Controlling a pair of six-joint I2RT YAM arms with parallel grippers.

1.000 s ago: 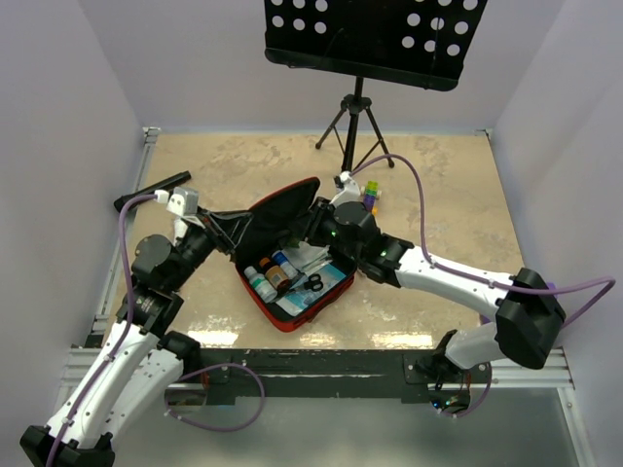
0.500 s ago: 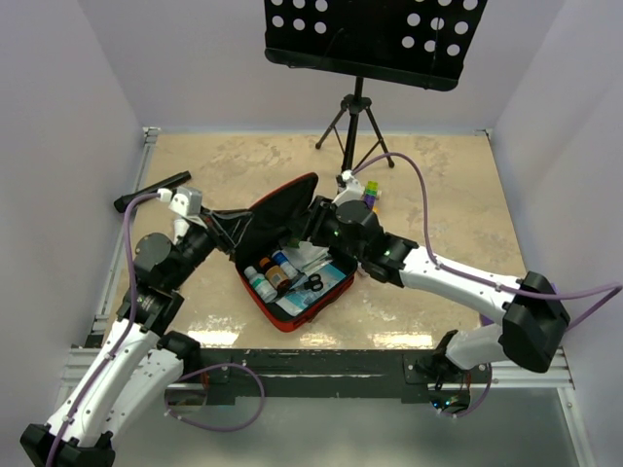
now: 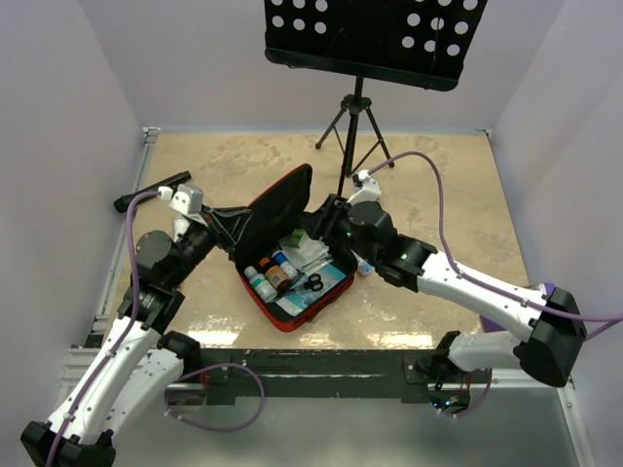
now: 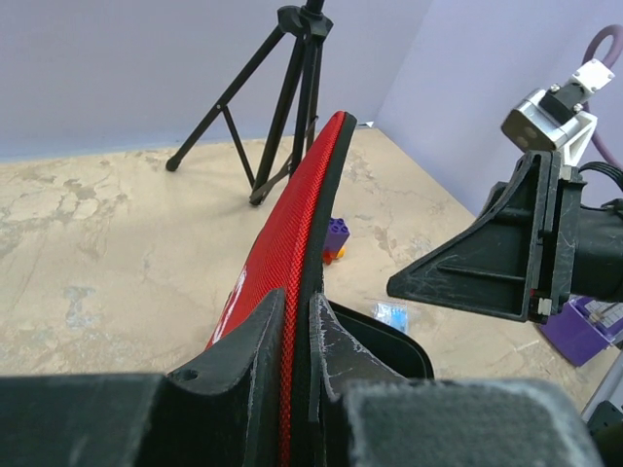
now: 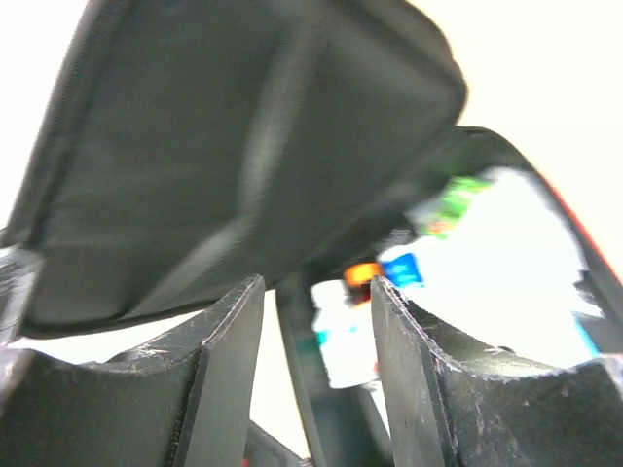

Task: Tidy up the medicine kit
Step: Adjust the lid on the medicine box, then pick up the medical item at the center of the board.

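Your red fabric zip case sits open in the middle of the tan table and looks soft and light, so your left gripper pinches its floppy lid by the rim, a good hold, while your right gripper is apart and empty.

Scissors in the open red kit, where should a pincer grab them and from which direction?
Probably at the black handle loops of the scissors, coming straight down. They lie flat on a packet in the medicine kit's open tray, bottles close beside and the raised lid behind, so sideways approaches look blocked.
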